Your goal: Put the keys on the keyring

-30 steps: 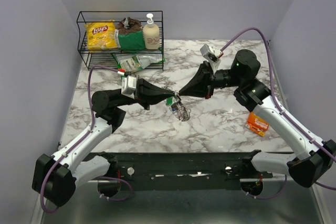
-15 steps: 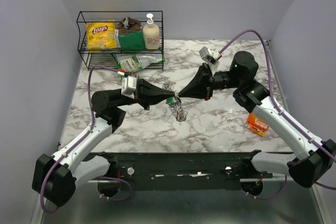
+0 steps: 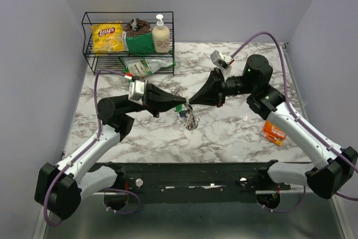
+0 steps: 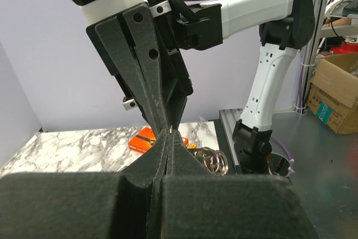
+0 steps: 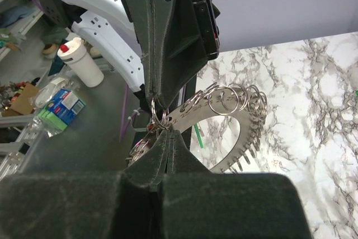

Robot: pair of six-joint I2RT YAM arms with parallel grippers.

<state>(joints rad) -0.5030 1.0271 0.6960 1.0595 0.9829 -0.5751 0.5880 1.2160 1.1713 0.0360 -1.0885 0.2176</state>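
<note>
Marbled bench [image 3: 235, 132] runs under both arms, which meet tip to tip above its middle, away from the wire basket [image 3: 89, 54] at the far left and the orange packet [image 3: 274, 132] at the near right. The right gripper [image 3: 192, 103] has its fingers pinched tight, seemingly on a loop of the keyring [image 3: 192, 119], so the bunch of split rings dangles free for threading. The left gripper [image 3: 184, 105] is pressed closed too, nose to nose with it. A green key [image 3: 180, 107] shows just at its tips, but what the gripper holds is probably the keyring, though the grip itself is hidden.
</note>
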